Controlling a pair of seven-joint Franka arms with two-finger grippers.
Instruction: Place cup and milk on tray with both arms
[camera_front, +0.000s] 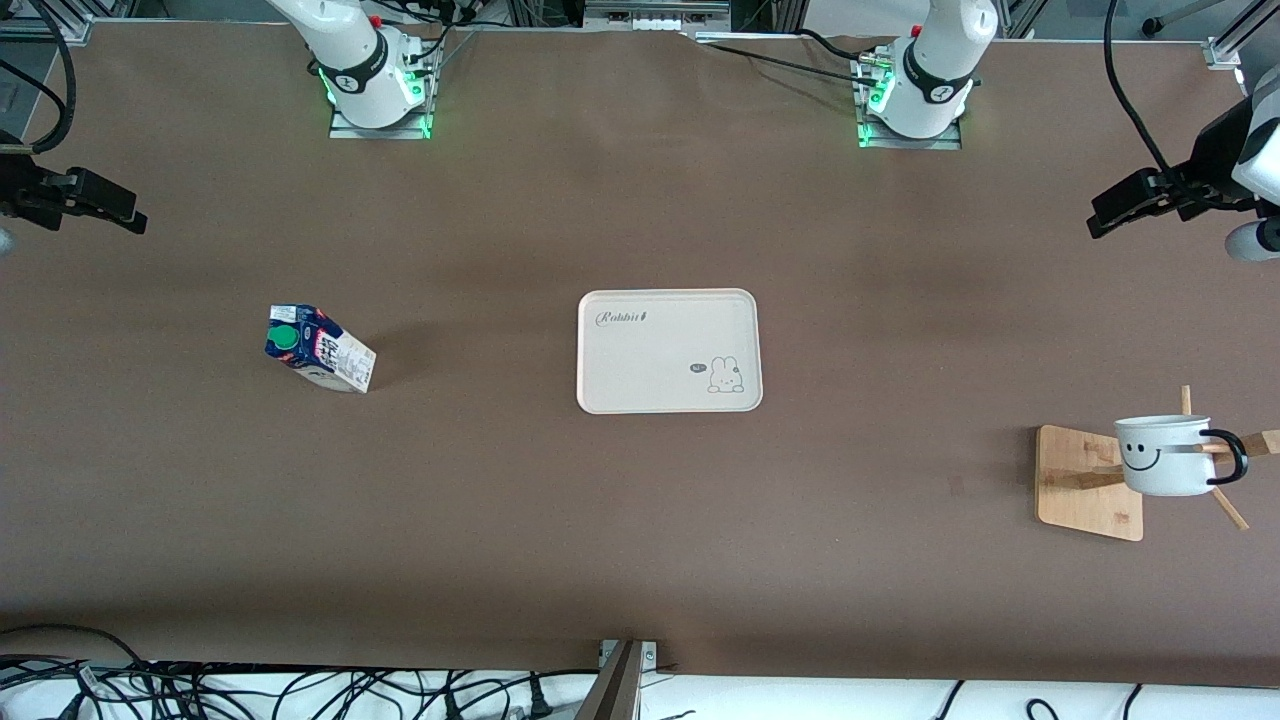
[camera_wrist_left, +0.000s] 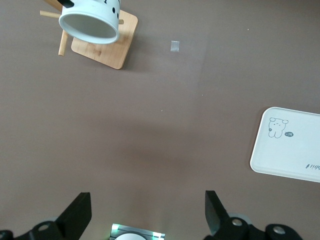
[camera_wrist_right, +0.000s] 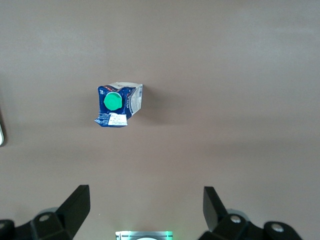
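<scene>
A: We're at the start: the tray (camera_front: 668, 350), mid-frame in the front view, carries nothing. The milk (camera_front: 318, 348) stands at its middle left; the cup (camera_front: 1166, 455) hangs on the wooden stand (camera_front: 1088, 482) at lower right.

B: And our hands?

A: Left gripper (camera_front: 1135, 202) at the right edge, right gripper (camera_front: 95, 204) at the left edge, both spread wide, holding nothing.

B: So next each should descend on its own object; the cup likely needs lifting off its peg.

A: Bare table (camera_front: 640, 560) surrounds the tray; the approaches look clear.
</scene>
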